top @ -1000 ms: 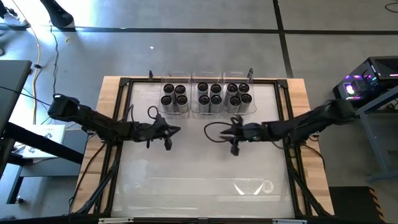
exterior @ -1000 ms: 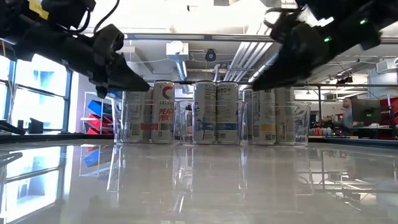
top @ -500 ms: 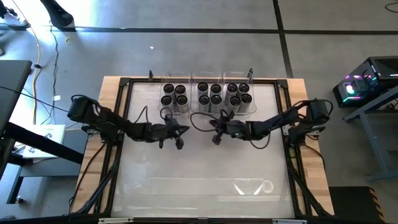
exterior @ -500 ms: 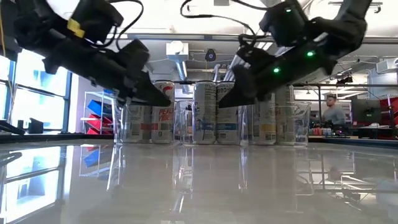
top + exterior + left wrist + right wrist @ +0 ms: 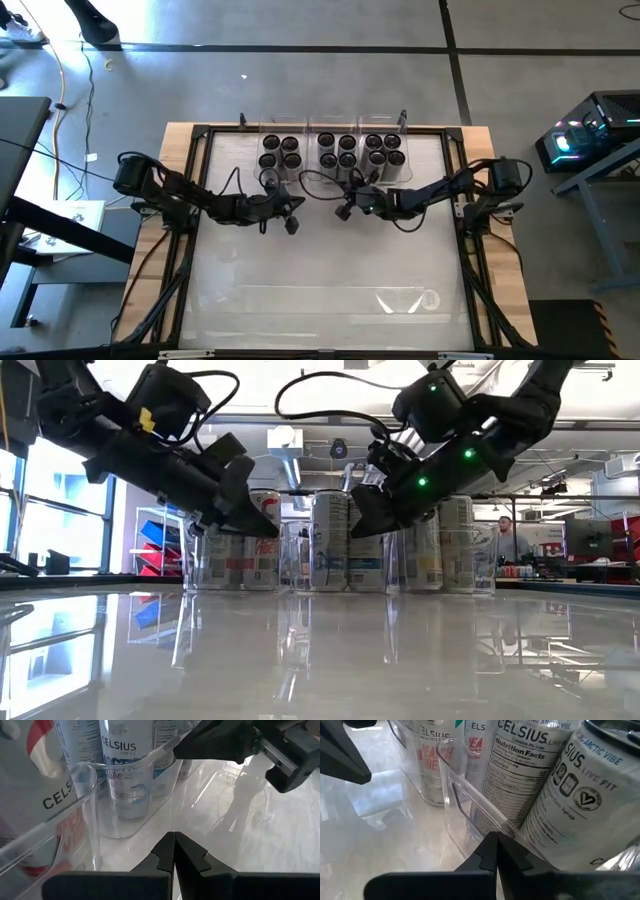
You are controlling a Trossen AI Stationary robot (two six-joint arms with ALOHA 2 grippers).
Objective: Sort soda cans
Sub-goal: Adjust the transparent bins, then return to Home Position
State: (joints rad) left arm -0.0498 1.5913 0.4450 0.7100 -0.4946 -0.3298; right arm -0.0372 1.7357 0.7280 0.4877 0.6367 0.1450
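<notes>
Three clear trays stand side by side at the table's far edge: left [image 5: 281, 170], middle [image 5: 337, 172], right [image 5: 385, 170]. Each holds several upright soda cans [image 5: 337, 152] with dark tops; the cans [image 5: 330, 540] stand in a row in the low view. My left gripper [image 5: 297, 210] is shut and hangs in the air in front of the left and middle trays. My right gripper [image 5: 342, 207] is shut too, just in front of the middle tray. Both point slanting down toward each other, their tips [image 5: 276, 532] [image 5: 354, 530] above the table.
Light reflections show near the table's front edge, right of middle. Black rails [image 5: 190, 250] frame the tabletop. A broad stretch of glossy tabletop [image 5: 320, 260] lies between the grippers and the front edge. A person [image 5: 505, 535] is in the room behind.
Both grippers have swung toward the table's middle and sunk, and now stand close to each other in front of the trays. My right gripper has tipped further down and shut its fingers. The cans and trays have kept still.
</notes>
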